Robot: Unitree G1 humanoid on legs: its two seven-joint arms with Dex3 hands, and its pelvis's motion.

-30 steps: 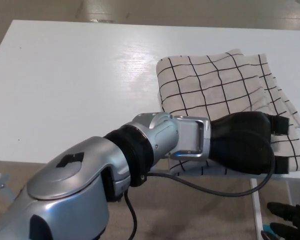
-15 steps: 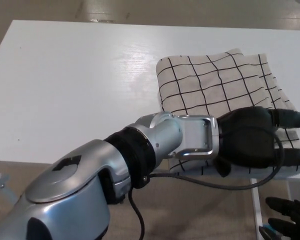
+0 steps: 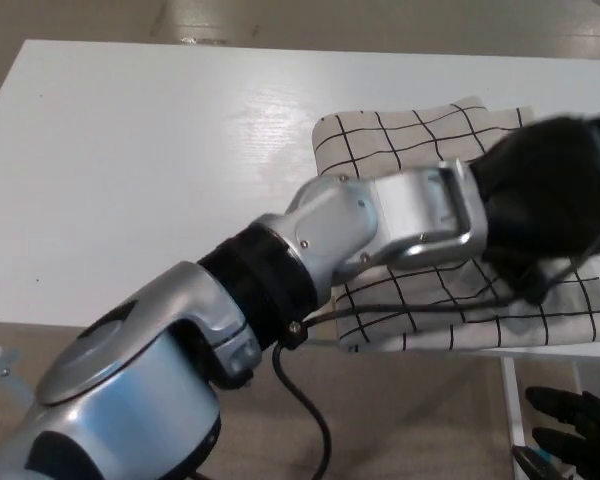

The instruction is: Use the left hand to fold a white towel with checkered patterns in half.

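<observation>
Hovering over the towel (image 3: 420,150) at the table's (image 3: 130,160) near right edge, the left hand (image 3: 550,195) blurs; its finger state I cannot tell. The fold looks underway or finished; next the hand likely draws away.

A cream-white cloth towel (image 3: 420,150) carries a grid of thin black lines. It lies on a plain glossy white table (image 3: 150,170). Over it, the robot's black left hand (image 3: 550,195) joins a silver metal forearm (image 3: 380,225).
</observation>
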